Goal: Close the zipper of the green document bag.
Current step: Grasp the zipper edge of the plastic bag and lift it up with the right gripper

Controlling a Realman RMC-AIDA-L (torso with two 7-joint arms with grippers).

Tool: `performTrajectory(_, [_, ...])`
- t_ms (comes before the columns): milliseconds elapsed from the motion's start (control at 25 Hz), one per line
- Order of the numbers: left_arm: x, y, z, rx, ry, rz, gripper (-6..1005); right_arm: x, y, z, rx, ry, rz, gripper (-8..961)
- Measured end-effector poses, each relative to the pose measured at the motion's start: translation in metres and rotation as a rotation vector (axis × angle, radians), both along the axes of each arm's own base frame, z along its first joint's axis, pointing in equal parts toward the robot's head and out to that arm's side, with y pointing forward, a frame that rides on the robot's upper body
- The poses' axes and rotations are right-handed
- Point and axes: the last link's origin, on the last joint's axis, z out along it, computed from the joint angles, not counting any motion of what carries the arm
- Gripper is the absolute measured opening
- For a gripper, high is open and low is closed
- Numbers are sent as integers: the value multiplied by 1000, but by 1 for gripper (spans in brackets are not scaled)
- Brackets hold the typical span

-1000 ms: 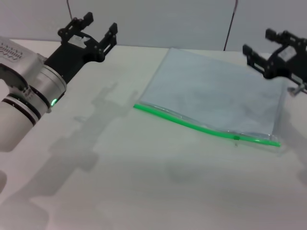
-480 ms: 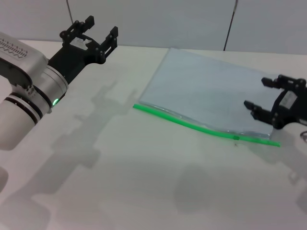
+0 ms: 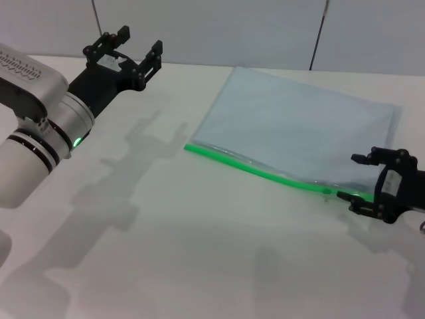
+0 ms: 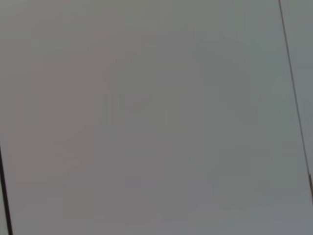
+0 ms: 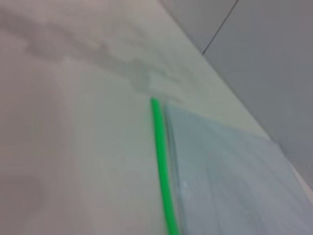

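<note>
Now: translucent bluish-grey green document bag (image 3: 302, 136) flat on white surface (image 3: 199, 252), bright green zipper (image 3: 265, 174) along its near edge. Right gripper (image 3: 357, 178), fingers spread, has dropped from the bag's far corner to the zipper's right end, seemingly ready to catch the slider. Left gripper (image 3: 136, 48) raised far left, spread, idle.

The bag (image 3: 299, 126) is translucent bluish-grey, plain, with a bright green zipper (image 3: 265, 174) edging it. Both grippers, left (image 3: 131, 48) and right (image 3: 355, 178), are black. The worktop (image 3: 199, 252) is plain off-white.
</note>
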Motion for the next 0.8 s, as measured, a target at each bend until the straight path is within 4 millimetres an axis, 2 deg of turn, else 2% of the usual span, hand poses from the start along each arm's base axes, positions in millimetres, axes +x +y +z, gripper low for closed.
performTrajectory(360, [-3,2,0,0,4,26,654,11,-4,-7,-32,-225,59,679])
performTrajectory(800, [-7,2,1,3,4,42,651,10,-2,-17,153,-331,137,679])
